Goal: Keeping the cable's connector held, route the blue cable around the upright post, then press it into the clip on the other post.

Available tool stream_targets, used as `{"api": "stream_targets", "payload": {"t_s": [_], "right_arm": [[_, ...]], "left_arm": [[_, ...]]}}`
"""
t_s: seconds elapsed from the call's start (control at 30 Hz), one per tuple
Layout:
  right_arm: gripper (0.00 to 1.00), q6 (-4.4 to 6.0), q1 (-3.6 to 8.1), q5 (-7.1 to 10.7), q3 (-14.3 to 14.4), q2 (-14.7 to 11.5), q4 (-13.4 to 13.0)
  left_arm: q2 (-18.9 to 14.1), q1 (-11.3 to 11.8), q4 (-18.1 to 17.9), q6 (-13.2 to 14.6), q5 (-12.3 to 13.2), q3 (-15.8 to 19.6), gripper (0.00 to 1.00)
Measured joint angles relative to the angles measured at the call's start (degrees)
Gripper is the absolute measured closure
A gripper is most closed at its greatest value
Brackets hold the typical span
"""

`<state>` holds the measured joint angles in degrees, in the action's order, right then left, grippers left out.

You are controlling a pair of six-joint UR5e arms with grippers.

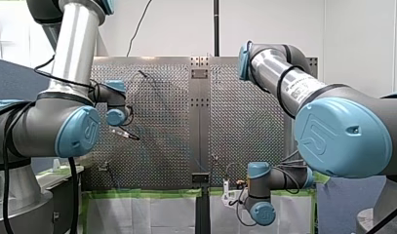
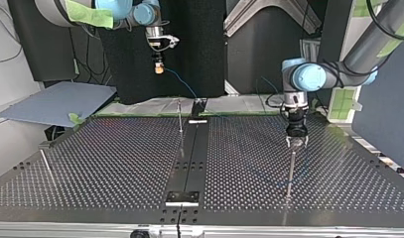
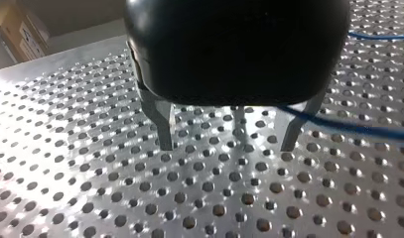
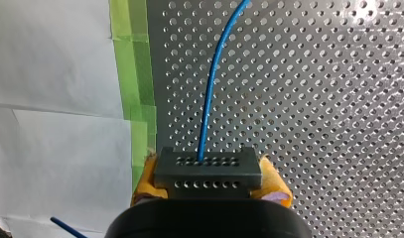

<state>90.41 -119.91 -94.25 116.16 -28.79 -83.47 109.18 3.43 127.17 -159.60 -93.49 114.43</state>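
Two pincers: right pincer [image 4: 209, 181] clamps the connector [image 4: 208, 167]; left pincer [image 3: 227, 147] gapes wide, blue cable [image 3: 338, 128] beside one finger; limp and light, I reckon; pinch there.

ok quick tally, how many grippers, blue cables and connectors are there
grippers: 2, left gripper and right gripper
blue cable: 1
connector: 1
total: 4

Counts on the desk [image 2: 115, 163]
Two claws, my left claw [image 2: 296, 143] and my right claw [image 2: 159, 70]; one blue cable [image 4: 212, 89]; one connector [image 4: 208, 171]; three thin posts [image 2: 180, 116] [image 2: 291, 171] [image 2: 46, 167]
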Motion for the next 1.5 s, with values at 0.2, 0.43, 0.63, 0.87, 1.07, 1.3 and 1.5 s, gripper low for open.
{"api": "stream_targets", "payload": {"t_s": [0.2,0.43,0.63,0.87,1.07,1.3,1.5], "right_arm": [[1.0,-0.11,-0.01,0.03,0.0,0.0,0.1],[1.0,-0.19,-0.02,0.03,0.0,0.0,0.1],[1.0,-0.21,-0.02,0.03,0.0,0.0,0.1],[1.0,-0.22,-0.02,0.03,0.0,0.0,0.2],[1.0,-0.21,-0.02,0.03,0.0,0.0,0.1],[1.0,-0.22,0.0,0.03,0.0,0.0,0.2],[1.0,-0.21,-0.01,0.03,0.0,0.0,0.2]], "left_arm": [[-0.2,0.2,-0.2,0.4,-0.4,0.8,0.0],[-2.5,0.4,0.8,1.7,-0.9,1.9,0.0],[-5.5,0.2,2.9,2.3,0.0,3.0,0.0],[-9.3,-0.2,3.9,2.7,0.4,4.5,0.0],[-9.9,-0.4,4.0,3.6,0.4,5.9,0.0],[-10.0,-0.8,4.0,3.8,-0.3,7.0,0.0],[-11.2,-0.8,4.5,3.8,-2.0,7.5,0.0]]}}
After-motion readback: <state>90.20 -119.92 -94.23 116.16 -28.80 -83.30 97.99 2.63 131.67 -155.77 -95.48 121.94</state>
